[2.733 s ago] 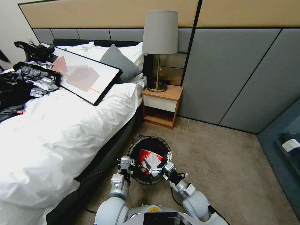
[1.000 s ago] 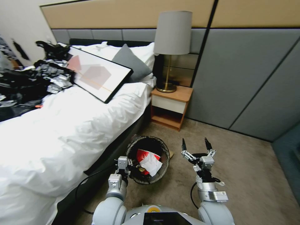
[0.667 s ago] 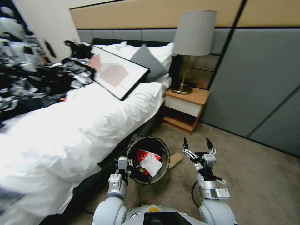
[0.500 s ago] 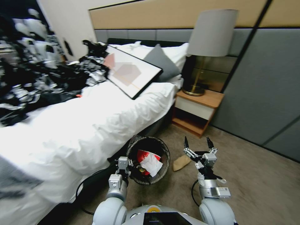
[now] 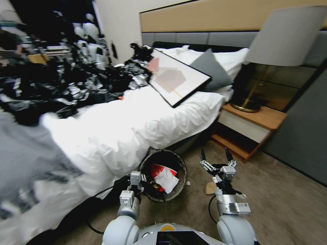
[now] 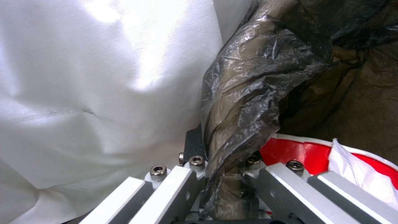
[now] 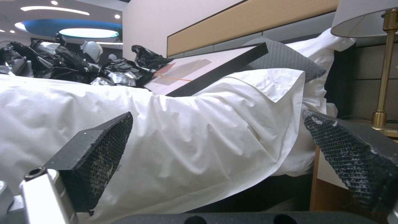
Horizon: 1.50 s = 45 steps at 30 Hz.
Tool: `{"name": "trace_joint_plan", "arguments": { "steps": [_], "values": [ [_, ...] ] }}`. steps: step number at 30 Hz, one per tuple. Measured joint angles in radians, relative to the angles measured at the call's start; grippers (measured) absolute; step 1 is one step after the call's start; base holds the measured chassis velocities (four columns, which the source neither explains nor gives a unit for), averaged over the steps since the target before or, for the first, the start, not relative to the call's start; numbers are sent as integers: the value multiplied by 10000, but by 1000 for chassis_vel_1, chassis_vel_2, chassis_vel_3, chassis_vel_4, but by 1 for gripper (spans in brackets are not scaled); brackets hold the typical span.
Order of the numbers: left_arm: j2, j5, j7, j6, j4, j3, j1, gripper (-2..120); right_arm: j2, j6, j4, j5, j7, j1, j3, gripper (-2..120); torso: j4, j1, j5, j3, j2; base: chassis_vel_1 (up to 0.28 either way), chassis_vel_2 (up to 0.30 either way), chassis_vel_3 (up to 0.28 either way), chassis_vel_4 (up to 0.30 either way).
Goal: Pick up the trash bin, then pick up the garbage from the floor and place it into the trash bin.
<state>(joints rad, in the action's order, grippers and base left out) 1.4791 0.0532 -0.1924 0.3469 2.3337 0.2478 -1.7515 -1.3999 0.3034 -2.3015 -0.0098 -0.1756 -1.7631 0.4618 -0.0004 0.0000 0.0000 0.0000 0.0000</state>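
The trash bin (image 5: 182,169), round with a black bag liner (image 6: 257,77), hangs low over the carpet beside the bed. My left gripper (image 5: 140,178) is shut on its left rim, one finger (image 6: 195,161) outside and one inside. In the bin lie a red-and-white wrapper (image 5: 157,169) (image 6: 307,152) and white tissue (image 5: 167,180). On the floor right of the bin lies garbage: a brown cardboard scrap (image 5: 210,188) and a small white bit (image 5: 187,183). My right gripper (image 5: 214,157) (image 7: 224,149) is raised above the scrap, open, holding nothing.
The bed with its white duvet (image 5: 136,126) stands close on the left, carrying a framed picture (image 5: 177,80) and black bags (image 5: 51,92). A wooden nightstand (image 5: 252,127) with a lamp (image 5: 286,37) is ahead right. A black cable (image 5: 98,195) lies near the bed base.
The view has swung left, so the room has slid right. My right gripper left the bin's rim and rose, open. The brown scrap came into sight beside the bin.
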Motion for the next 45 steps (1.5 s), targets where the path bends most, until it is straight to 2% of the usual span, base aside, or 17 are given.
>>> {"name": "trace_joint_plan", "arguments": {
  "steps": [21, 25, 28, 29, 32, 33, 35, 38, 39, 40, 41, 42, 45],
  "values": [
    [2, 1, 6, -19, 0, -7, 26, 0, -28, -339, -6, 250, -127, 191, 367, 100, 4, 0, 0, 0, 0, 0, 0, 0, 0],
    [4, 6, 6, -25, 3, -10, 25, 0, -24, -779, 90, 574, -364, 383, 505, 100, 4, 0, 0, 0, 0, 0, 0, 0, 0],
    [6, 27, 6, -42, 10, -13, 11, 0, 50, -1798, 435, 1349, -803, 715, 749, 100, 4, 0, 0, 0, -1, 0, 0, 0, 0],
    [6, 27, 6, -42, 10, -13, 11, 0, 50, -1798, 435, 1349, -803, 715, 749, 100, 4, 0, 0, 0, -1, 0, 0, 0, 0],
    [10, 38, -1, -46, 28, -14, 1, 0, 240, -3204, 1141, 1965, -1260, 1032, 1057, 100, 3, 0, 0, 0, 0, 0, 0, 0, 0],
    [10, 38, -1, -46, 28, -14, 1, 0, 240, -3204, 1141, 1965, -1260, 1032, 1057, 100, 3, 0, 0, 0, 0, 0, 0, 0, 0],
    [20, 41, -8, -47, 29, -17, 8, 0, 345, -3901, 1950, 2440, -1483, 1282, 1191, 100, 5, 0, -2, 0, 0, 0, 0, 0, 0],
    [24, 44, -15, -52, 29, -27, 11, 0, 372, -4004, 2323, 2539, -1547, 1368, 1212, 100, 4, 0, -1, 1, 0, 0, 0, 0, 0],
    [26, 56, -34, -56, 28, -51, 18, 0, 410, -4185, 3188, 2830, -1692, 1541, 1217, 100, 6, 0, 3, 1, -1, 0, 0, 0, 0],
    [26, 56, -34, -56, 28, -51, 18, 0, 410, -4185, 3188, 2830, -1692, 1541, 1217, 100, 6, 0, 3, 1, -1, 0, 0, 0, 0],
    [27, 62, -47, -57, 26, -62, 19, 0, 418, -4290, 3683, 3072, -1777, 1617, 1193, 100, -2, 0, 4, 1, 0, 0, 0, 0, 0],
    [27, 64, -48, -58, 26, -69, 21, 0, 416, -4350, 4297, 3327, -1843, 1742, 1174, 100, 9, 0, -5, 1, 0, 0, 0, 0, 0],
    [23, 63, -49, -58, 26, -69, 19, 0, 407, -4351, 4552, 3392, -1844, 1767, 1152, 100, 3, 0, -3, 2, 0, 0, 0, 0, 0]
  ]
}}
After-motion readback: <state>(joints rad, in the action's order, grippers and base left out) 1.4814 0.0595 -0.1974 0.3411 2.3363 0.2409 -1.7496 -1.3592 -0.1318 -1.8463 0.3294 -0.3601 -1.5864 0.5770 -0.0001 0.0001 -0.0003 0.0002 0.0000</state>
